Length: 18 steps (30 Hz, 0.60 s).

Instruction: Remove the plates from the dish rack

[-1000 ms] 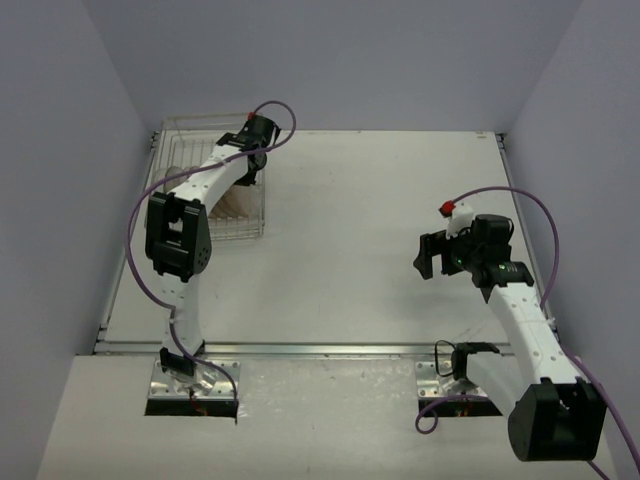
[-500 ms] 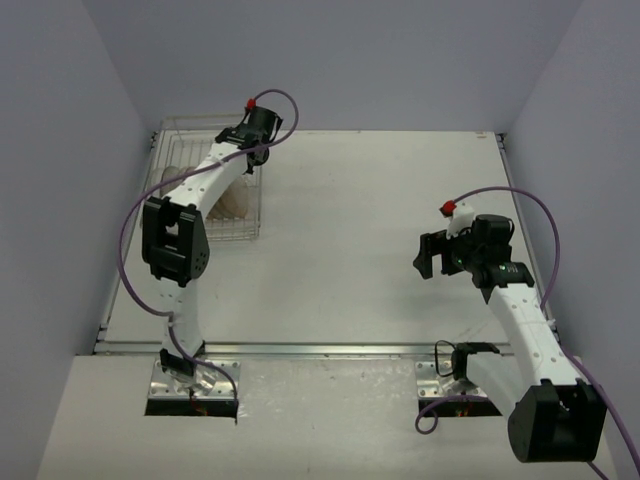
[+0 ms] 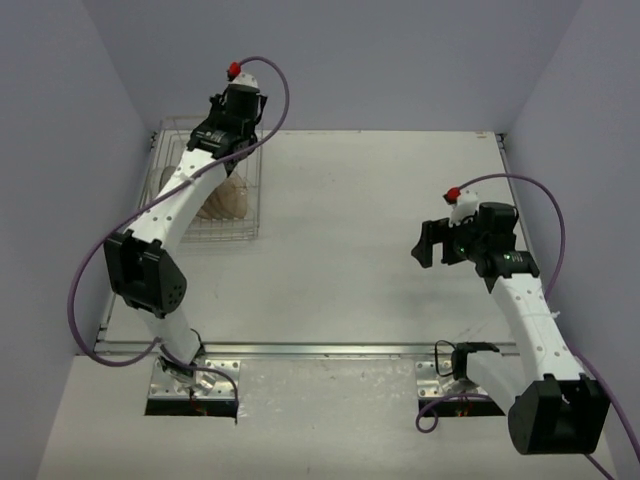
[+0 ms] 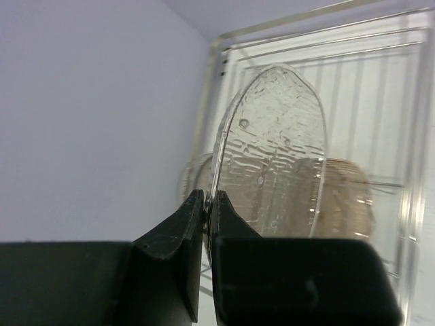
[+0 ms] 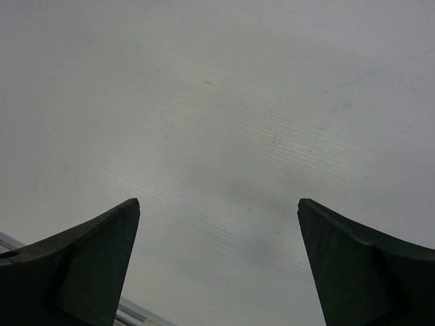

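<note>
Left gripper [image 4: 206, 201]: you're pinching the rim of a clear plate [image 4: 272, 156], held upright over the rack.
Dish rack [image 3: 228, 230]: upper left of the bench [image 3: 360, 220], with other plates [image 3: 228, 198] standing inside.
Right gripper [image 5: 217, 204]: jaws spread wide, nothing held, hovering over the bench, right of frame.

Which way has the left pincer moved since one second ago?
Yes: the left pincer, shut on a plate, shifted left and toward the back wall from the far right corner of the dish rack.

Soft, even light; faint shadows; left claw [image 4: 207, 201] blurred up close.
</note>
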Tool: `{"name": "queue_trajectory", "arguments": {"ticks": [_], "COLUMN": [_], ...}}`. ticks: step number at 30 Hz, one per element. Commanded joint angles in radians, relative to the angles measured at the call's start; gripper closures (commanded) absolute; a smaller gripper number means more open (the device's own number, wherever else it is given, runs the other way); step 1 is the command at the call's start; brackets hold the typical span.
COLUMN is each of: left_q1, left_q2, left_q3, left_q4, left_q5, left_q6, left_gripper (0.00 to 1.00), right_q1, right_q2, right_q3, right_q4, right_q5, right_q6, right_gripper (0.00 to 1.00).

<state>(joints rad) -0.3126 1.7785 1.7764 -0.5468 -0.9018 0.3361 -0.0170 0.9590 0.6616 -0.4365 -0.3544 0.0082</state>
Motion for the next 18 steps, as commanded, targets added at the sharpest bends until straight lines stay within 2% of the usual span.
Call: {"name": "queue_trajectory", "arguments": {"ticks": [1,2,4,5,9,11,12,14,18], "left_q1": [-0.008,-0.008,-0.006,-0.008,-0.008,-0.008,-0.008,-0.008,-0.006], "left_q2": [-0.167,-0.194,-0.298,-0.333,-0.491,-0.507,-0.512,-0.524,-0.544], "left_q3": [0.023,0.001,-0.095,-0.185,-0.361,-0.402,-0.402,-0.441,-0.467], "left_q4": [-0.078,-0.083,-0.048,-0.021,0.089,0.09,0.085,0.084,0.094], "left_q5": [0.347,0.423,0.664,0.73,0.949,0.99,0.993,0.968,0.971], "left_q6": [-0.203,-0.224,-0.284,-0.308,-0.465,-0.544,-0.546,-0.612,-0.655], "left_gripper": [1.0,1.0,1.0,1.0,1.0,1.0,1.0,1.0,1.0], "right_q1": [0.0,0.0,0.0,0.002,0.002,0.002,0.004,0.041,0.117], "right_q2": [0.006,0.003,-0.002,0.007,0.061,0.078,0.081,0.098,0.2], "right_q3": [0.115,0.125,0.15,0.167,0.212,0.195,0.194,0.189,0.286], "right_q4": [0.014,0.022,0.062,0.09,0.146,0.25,0.252,0.337,0.293], "right_q5": [-0.073,-0.104,-0.171,-0.196,-0.289,-0.323,-0.323,-0.271,-0.17], "right_q6": [0.094,0.108,0.164,0.211,0.374,0.532,0.536,0.718,0.777], "right_gripper": [0.01,0.01,0.04,0.05,0.09,0.07,0.07,0.09,0.13]}}
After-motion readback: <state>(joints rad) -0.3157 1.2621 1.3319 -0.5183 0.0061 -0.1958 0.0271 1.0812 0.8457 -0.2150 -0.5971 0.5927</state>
